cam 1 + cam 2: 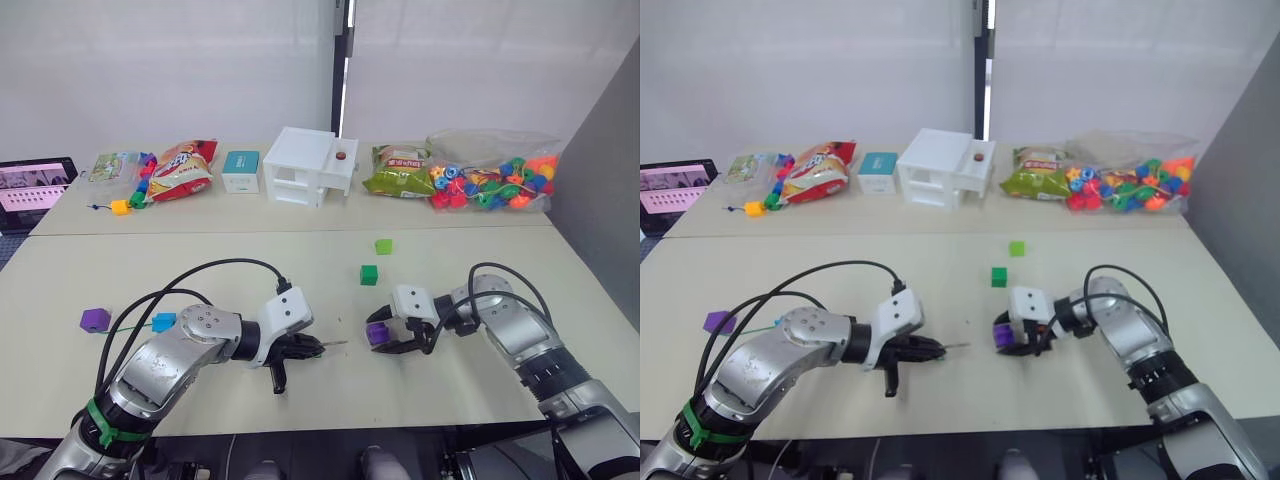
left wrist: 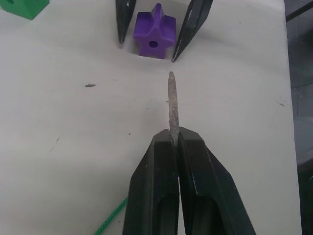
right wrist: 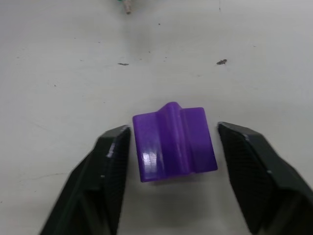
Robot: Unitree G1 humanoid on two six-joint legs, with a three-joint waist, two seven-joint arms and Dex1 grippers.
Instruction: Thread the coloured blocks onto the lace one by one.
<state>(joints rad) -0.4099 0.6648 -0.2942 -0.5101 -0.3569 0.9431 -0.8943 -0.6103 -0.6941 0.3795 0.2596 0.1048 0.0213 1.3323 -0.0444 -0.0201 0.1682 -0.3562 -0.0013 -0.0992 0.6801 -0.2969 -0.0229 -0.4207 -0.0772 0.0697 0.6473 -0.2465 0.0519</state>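
Note:
My left gripper (image 1: 303, 347) is shut on the lace's stiff grey tip (image 2: 171, 103), which points at a purple block (image 1: 377, 334) a short way off. The hole in that block (image 2: 153, 43) faces the tip. My right gripper (image 3: 173, 131) is open, a finger on each side of this purple block (image 3: 173, 142), which rests on the table. The green lace (image 1: 130, 327) trails back to the left. A second purple block (image 1: 95, 320) and a blue block (image 1: 163, 321) lie at the left. A dark green block (image 1: 369, 274) and a light green block (image 1: 384, 246) lie farther back.
Along the table's back stand a clear bag of round beads (image 1: 495, 180), a green snack bag (image 1: 398, 172), a white box (image 1: 310, 165), a teal box (image 1: 241, 170), a red snack bag (image 1: 182, 170) and a yellow cube (image 1: 120, 207). A tablet (image 1: 35, 185) sits far left.

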